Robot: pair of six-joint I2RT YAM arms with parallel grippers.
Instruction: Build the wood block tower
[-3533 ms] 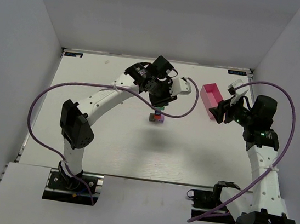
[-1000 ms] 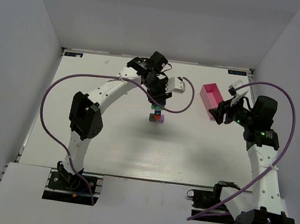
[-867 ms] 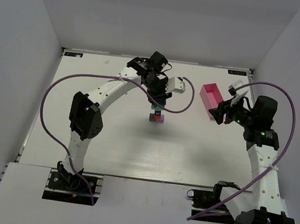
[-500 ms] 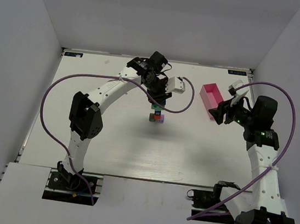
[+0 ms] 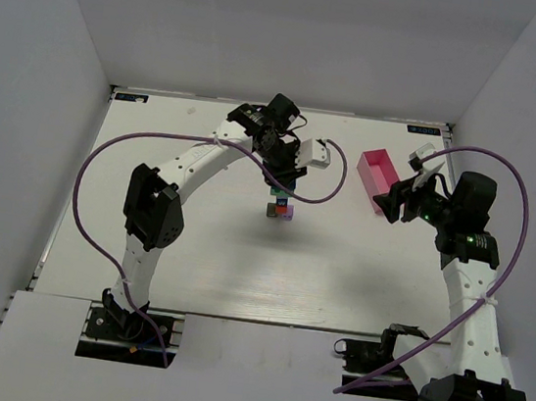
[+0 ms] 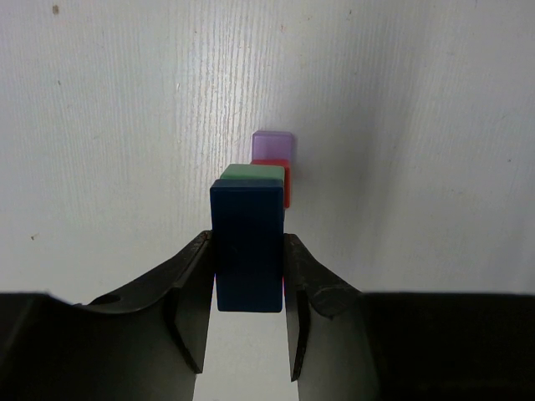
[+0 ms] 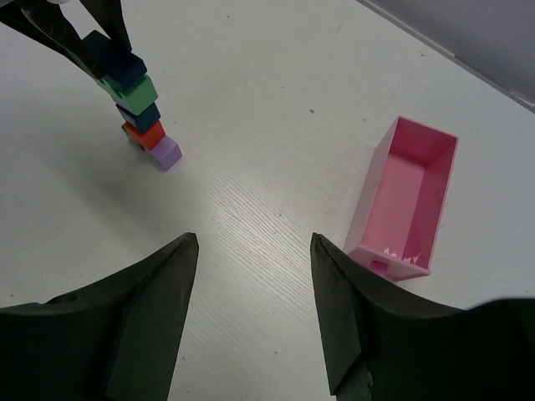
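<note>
Your left arm [image 5: 193, 166] rises from its base, elbow out to the left, then the forearm runs up and right toward the middle. The wrist is pitched down. Your left gripper [image 5: 285, 177] points downward, and both fingers [image 6: 191, 292] press flat on the sides of a dark blue block [image 6: 247, 242]. Your right arm [image 5: 468, 296] stands along the right side, wrist turned left and tilted down. Your right gripper [image 7: 252, 240] hangs in the air, jaws spread wide with nothing between them.

left wrist view: dark blue block [image 6: 247, 246] hides most of the tower [image 6: 253, 174] beneath; lower blocks cannot be counted.
</note>
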